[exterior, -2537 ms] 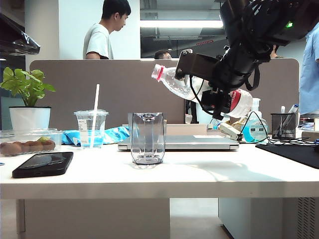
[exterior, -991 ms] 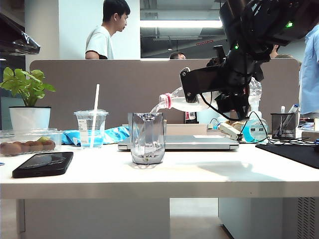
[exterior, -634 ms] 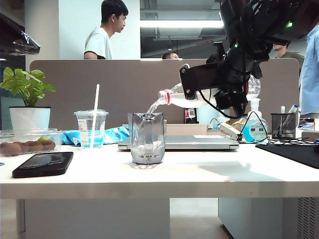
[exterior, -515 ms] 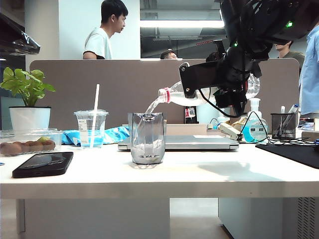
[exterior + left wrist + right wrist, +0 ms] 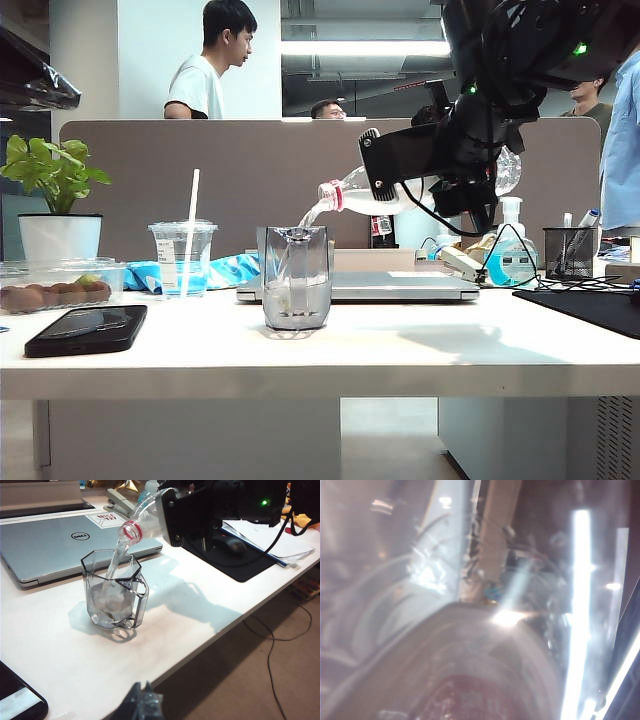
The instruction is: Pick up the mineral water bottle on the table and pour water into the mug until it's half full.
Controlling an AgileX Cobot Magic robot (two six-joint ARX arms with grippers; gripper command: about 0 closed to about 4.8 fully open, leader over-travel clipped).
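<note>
Water (image 5: 297, 298) higher in mug (image 5: 294, 277) than before

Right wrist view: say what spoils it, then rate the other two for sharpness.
Right wrist view: the bottle fills it, blurred, with streaks of glare and only a red label legible. Exterior view: sharp, backlit by ceiling lights; the right gripper is a dark mass. Left wrist view: crisp, the mug casting a soft shadow on the table.

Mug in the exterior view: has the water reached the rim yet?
No. The water fills only the lower part of the mug, well under the rim, while the mineral water bottle pours in.
</note>
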